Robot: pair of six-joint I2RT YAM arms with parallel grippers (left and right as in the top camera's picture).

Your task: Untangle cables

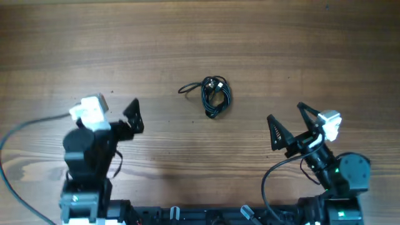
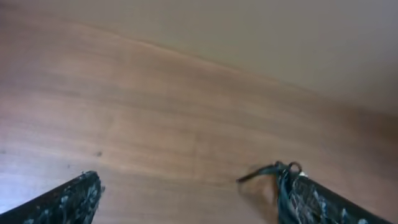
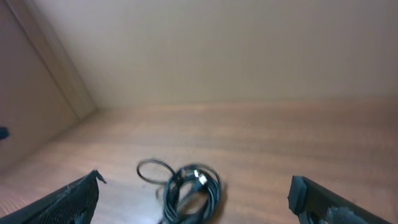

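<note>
At the lower left of the overhead view, the left gripper (image 1: 111, 110) hovered over the wooden table (image 1: 187, 37) with its jaws spread wide and nothing between them. Near the middle of the frame, slightly right of centre, the cables (image 1: 215, 95) lay on the wood in one small knotted black bundle with a thin loop trailing out to its left, well apart from both arms. At the lower right, the right gripper (image 1: 285, 112) also stood with its jaws wide apart and empty, pointing up-frame towards the bundle.
</note>
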